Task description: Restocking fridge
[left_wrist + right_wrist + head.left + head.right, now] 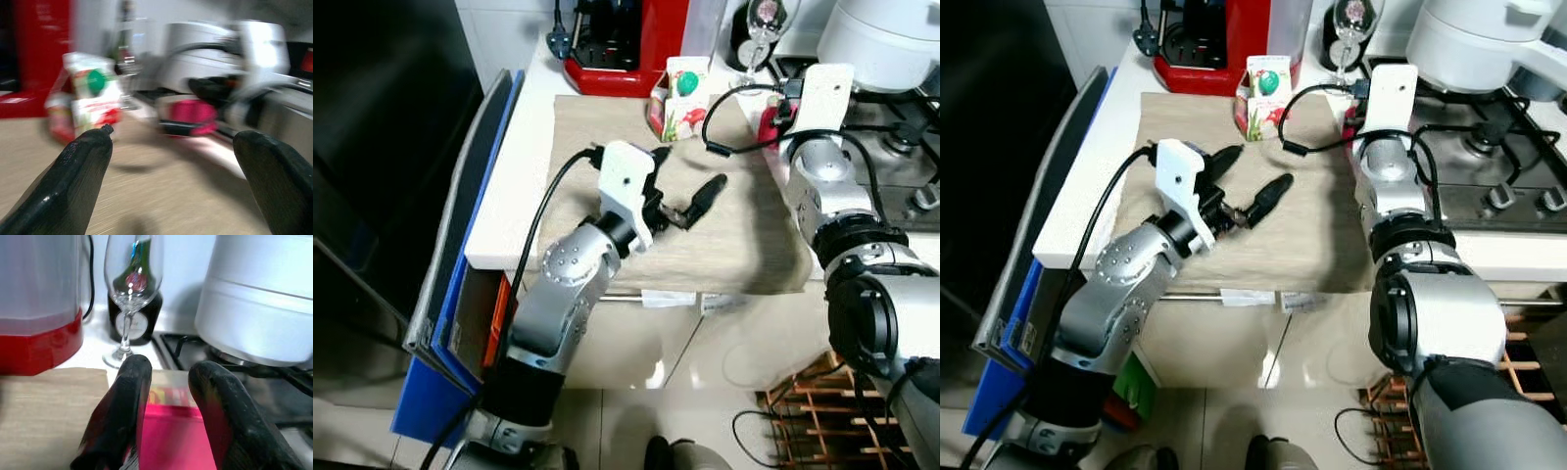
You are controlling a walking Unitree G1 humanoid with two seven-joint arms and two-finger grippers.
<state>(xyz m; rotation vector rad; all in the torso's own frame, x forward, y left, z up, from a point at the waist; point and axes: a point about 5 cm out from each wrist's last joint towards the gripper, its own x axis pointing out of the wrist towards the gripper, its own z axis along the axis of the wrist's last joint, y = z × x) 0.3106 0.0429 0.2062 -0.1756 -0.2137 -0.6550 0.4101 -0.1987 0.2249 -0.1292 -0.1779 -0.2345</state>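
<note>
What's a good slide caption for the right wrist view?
Right gripper holding its black fingers apart above a pink box, with a wine glass and white pot behind.

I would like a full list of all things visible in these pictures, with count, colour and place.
Juice carton: one, white with red and green print, at the far edge of the cloth.
Pink box: one, pink, below the right fingers.
Cloth: one, beige, on the white counter.
Coffee machine: one, red and black, behind the cloth.
Wine glass: one, clear, beside the hob.
White pot: one, on the hob.
Folders: blue and grey, leaning beside the counter.
Left gripper: open, above the cloth.
Right gripper: partly open, above the pink box.
</note>
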